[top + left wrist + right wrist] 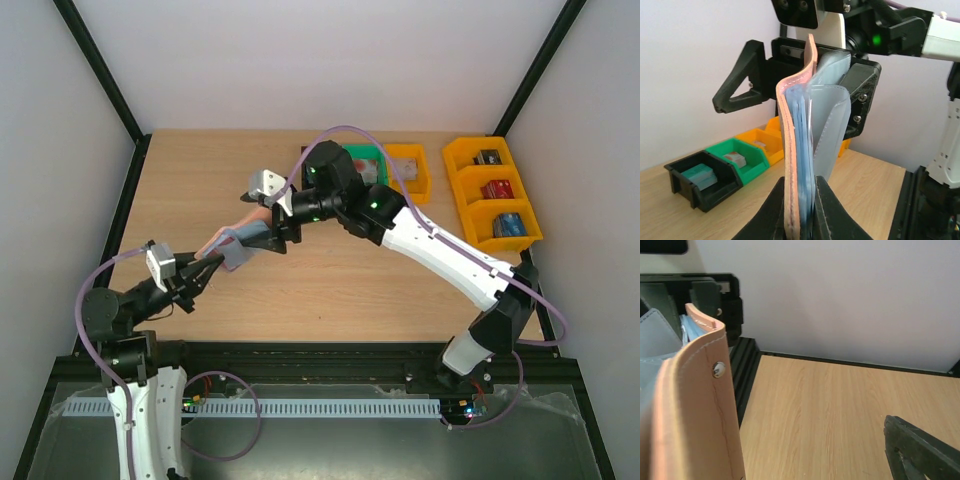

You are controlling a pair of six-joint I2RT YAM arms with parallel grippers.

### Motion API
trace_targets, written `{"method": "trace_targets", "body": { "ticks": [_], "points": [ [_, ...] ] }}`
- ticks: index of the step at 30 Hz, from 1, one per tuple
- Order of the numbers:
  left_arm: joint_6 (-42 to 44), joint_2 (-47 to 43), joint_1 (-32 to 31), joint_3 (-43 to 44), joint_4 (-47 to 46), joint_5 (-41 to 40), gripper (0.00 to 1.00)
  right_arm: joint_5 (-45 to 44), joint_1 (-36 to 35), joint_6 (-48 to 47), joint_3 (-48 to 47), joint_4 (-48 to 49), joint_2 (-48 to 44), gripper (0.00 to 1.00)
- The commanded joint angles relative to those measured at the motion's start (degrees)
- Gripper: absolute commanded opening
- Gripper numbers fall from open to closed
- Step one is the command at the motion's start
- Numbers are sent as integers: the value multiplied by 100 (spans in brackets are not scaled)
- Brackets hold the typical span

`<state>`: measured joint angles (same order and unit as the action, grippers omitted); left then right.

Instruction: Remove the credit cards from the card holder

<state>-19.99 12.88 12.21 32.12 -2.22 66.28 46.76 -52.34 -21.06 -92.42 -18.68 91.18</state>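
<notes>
The card holder [235,246] is pinkish-tan leather with a blue-grey lining, and it hangs above the left middle of the table. My left gripper [205,268] is shut on its lower edge. In the left wrist view the card holder [797,130] stands upright between my left gripper's [800,182] fingers, with a grey flap bent off to the right. Thin pale blue layers [804,150] show edge-on inside; I cannot tell credit cards from lining. My right gripper [272,226] is open, its jaws wide on either side of the holder's top and apart from it. In the right wrist view the card holder [695,405] fills the left, and one of my fingers [920,450] shows at lower right.
A green bin [365,160] and an orange bin [408,166] stand at the back of the table. An orange three-part bin [495,190] with blocks sits at the right. A black bin [695,180] shows in the left wrist view.
</notes>
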Motion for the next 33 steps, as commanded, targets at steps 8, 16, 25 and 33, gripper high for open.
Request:
{"method": "trace_targets", "body": {
  "ticks": [8,16,25,33],
  "points": [
    [326,-13,-12,199,-49,-238,2,1500,-204,-170,-176,-628,265,94],
    [724,-30,-8,268,338,-298,2,553,-207,-1733,-756,-2785,364,100],
    [947,-49,-14,288,488,-355,2,515,-207,-1609,-486,-2680,64,99],
    [830,-67,-13,304,494,-362,2,570,-228,1847,922,1987,-212,80]
  ]
}}
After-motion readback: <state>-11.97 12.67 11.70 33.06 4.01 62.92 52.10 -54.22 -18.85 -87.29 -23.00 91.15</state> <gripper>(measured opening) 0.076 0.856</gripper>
